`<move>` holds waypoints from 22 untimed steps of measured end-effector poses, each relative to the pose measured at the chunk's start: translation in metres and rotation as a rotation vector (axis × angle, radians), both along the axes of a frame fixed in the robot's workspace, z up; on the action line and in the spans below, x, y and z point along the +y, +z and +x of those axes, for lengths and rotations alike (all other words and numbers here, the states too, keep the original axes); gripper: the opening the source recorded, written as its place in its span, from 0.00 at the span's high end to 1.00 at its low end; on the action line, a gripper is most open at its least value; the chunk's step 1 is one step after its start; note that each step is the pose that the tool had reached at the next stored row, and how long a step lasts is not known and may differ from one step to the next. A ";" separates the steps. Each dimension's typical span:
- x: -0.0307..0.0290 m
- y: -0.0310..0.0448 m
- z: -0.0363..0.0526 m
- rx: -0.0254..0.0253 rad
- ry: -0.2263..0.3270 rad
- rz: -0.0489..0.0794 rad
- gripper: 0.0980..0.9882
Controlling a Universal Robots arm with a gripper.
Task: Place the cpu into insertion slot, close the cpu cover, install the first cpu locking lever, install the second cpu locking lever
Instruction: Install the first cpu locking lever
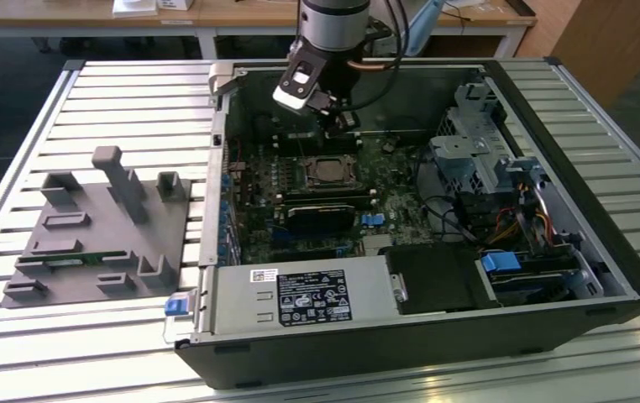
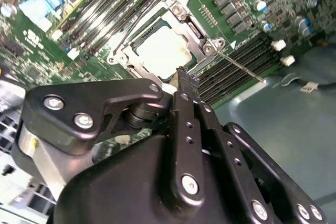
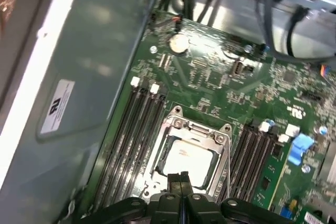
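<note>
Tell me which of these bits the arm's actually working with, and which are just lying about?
Job in hand: cpu, framed by the cpu cover; a thin locking lever sticking out sideways; the end effector, close by.
Just lying about: memory slots, grey holder tray, labelled power box, coloured cables.

An open computer case lies on a slatted table. A fixture block sits beside it on the exterior view's left. Inside the case, a motherboard lies flat on the floor. A power supply is at the end nearest the exterior camera, and a drive cage is on the exterior view's right. The cpu sits in the insertion slot, framed by the cpu cover. Memory slots flank it on both sides. The gripper hangs over the slot's far edge.
</note>
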State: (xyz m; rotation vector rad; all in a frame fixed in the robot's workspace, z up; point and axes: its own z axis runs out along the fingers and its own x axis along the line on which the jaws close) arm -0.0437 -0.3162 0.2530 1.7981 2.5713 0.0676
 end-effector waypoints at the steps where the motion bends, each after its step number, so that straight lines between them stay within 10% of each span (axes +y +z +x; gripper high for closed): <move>1: 0.0000 -0.0001 0.0000 0.0000 0.018 0.000 0.99; 22: 0.0000 -0.0017 0.0000 0.0000 0.399 0.000 0.99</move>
